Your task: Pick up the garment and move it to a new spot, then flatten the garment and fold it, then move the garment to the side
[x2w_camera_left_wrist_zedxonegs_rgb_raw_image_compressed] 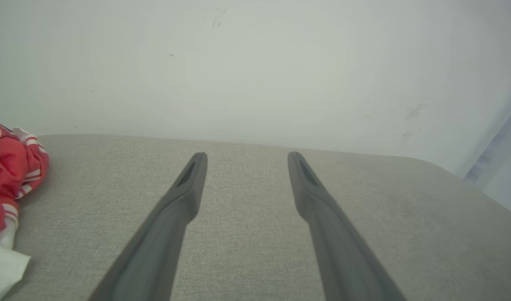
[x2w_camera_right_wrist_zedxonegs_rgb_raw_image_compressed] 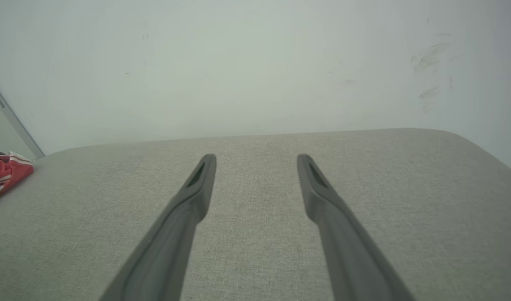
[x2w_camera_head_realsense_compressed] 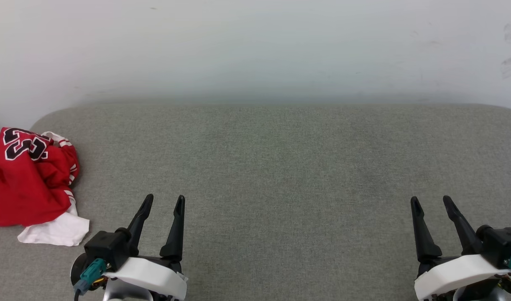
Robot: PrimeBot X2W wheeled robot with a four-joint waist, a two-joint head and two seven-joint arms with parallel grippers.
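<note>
Lying crumpled at the left edge of the grey fabric pad, the garment is a red heap w/ black numerals on top & a white sleeve poking out nearside. L gripper is over the pad's near-left part, just right of the garment, not touching it, fingers apart, nothing btwn. R gripper is over the pad's near-right part, fingers likewise apart, empty.

Grey woven upholstered surface, far corners rounded, fabric of even tone. Plain white wall rises directly behind the surface's far edge. Dark scuff marks on the wall above the surface's far right corner. Slanting grey strip beyond its left end. Lighting soft, diffuse.
</note>
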